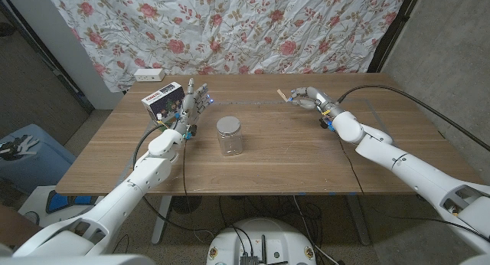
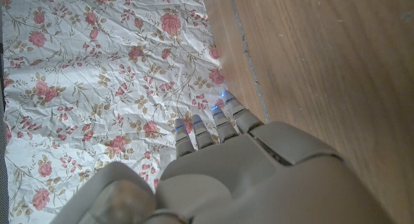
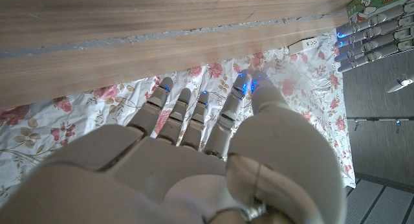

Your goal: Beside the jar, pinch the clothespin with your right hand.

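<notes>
Clothespin (image 1: 282,94) sits pinched in our right robot hand (image 1: 305,98), well apart from jar (image 1: 229,135); left robot hand (image 1: 191,102) spread, holding nothing, prob. waiting.

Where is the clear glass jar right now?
In the head view, the clear glass jar with a silver lid stands mid-table, nearer the left hand than the right hand.

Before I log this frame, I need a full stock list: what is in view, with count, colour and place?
jar: one, clear with silver lid, table middle.
clothespin: one, light wood, far side, pinched by the right hand.
box: one, printed, white and dark, far left, beside the left hand.
power strip: one, white, behind the table.
curtain: one, floral.
table: one, wooden.
left hand: fingers apart, empty.
right hand: holds the clothespin.
</notes>
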You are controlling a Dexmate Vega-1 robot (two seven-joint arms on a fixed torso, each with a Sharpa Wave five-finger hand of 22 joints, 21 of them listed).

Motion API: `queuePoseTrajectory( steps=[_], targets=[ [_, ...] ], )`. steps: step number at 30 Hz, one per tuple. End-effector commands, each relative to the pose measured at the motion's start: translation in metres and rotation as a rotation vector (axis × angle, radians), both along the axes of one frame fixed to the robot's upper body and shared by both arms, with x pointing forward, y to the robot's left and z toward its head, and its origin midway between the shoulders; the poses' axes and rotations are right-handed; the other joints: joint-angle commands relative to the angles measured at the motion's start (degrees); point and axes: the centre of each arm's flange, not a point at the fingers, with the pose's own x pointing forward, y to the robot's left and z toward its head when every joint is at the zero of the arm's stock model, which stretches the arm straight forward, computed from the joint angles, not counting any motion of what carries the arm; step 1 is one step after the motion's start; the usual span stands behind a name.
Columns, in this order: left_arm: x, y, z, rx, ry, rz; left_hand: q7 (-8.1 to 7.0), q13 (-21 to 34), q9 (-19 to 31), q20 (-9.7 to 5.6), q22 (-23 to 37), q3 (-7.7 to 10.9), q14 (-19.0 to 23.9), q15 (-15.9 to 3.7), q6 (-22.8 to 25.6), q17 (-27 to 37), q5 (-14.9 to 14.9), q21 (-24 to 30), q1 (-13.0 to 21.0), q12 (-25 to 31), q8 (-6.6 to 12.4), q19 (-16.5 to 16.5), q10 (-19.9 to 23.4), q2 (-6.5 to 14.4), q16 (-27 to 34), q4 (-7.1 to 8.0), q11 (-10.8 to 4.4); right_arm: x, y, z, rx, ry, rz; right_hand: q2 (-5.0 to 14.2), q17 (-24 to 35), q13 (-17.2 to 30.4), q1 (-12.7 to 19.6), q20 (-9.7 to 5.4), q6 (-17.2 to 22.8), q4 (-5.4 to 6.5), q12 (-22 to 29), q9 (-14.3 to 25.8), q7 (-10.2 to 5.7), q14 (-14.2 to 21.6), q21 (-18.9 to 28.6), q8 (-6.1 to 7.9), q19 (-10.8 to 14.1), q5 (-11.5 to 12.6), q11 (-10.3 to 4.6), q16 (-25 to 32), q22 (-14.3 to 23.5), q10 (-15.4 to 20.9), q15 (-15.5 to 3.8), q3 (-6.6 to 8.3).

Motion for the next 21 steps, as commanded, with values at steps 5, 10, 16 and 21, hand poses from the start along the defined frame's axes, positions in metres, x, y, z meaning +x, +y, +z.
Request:
queuePoseTrajectory(
  steps=[5,10,16,21],
  targets=[
    [0.0001,0.0001,0.0001,0.001,0.0,0.0,-0.5,0.1,0.3,-0.04,0.1,0.0,0.5,-0.39,0.0,0.2,0.2,0.4,0.0,0.3,0.36,0.4,0.1,0.6,0.3,0.32,-0.42,0.0023,0.0008,-0.0062,0.021,0.003,0.033,0.35,0.4,0.3,0.6,-0.3,1.6,0.09,0.1,-0.1,-0.54,0.4,-0.2,0.49,0.7,0.4,-0.26,0.4,0.1,0.7,-2.92,0.03],
    [0.0001,0.0001,0.0001,0.001,0.0,0.0,-0.5,0.1,0.3,-0.04,0.1,0.0,0.5,-0.42,0.0,0.2,0.2,0.4,0.0,0.3,0.36,0.4,0.1,0.6,0.3,0.32,-0.37,0.0021,0.0009,-0.0082,0.035,-0.009,0.038,0.45,0.4,0.3,0.8,-0.39,2.4,0.08,0.2,-0.2,-0.18,0.4,-0.2,0.71,0.8,0.5,-0.27,0.5,0.1,1.1,-3.11,-0.06],
    [0.0,0.0001,0.0,-0.001,0.0,0.001,-0.5,0.1,0.3,-0.04,0.1,0.0,0.5,-0.41,0.0,0.2,0.2,0.4,0.0,0.3,0.36,0.4,0.1,0.6,0.3,0.32,-0.28,0.0016,0.0006,-0.0114,0.057,-0.027,0.045,0.48,0.5,0.3,1.0,-0.41,3.1,-0.01,0.5,-0.4,0.19,1.1,-0.1,0.86,1.1,0.4,-0.59,0.8,0.1,2.1,-3.38,-0.17],
    [0.0,0.0001,0.0,-0.001,0.0,0.001,-0.5,0.1,0.3,-0.07,0.1,0.0,0.5,-0.41,0.0,0.2,0.2,0.4,0.0,0.4,0.36,0.4,0.2,0.6,0.3,0.32,-0.42,0.0008,0.0004,-0.0131,0.072,-0.042,0.048,0.45,0.5,0.3,1.3,-0.45,3.2,-0.14,0.6,-0.5,0.3,1.1,-0.1,0.87,1.3,0.3,-0.88,0.9,0.1,2.4,-3.4,-0.19]
  ],
)
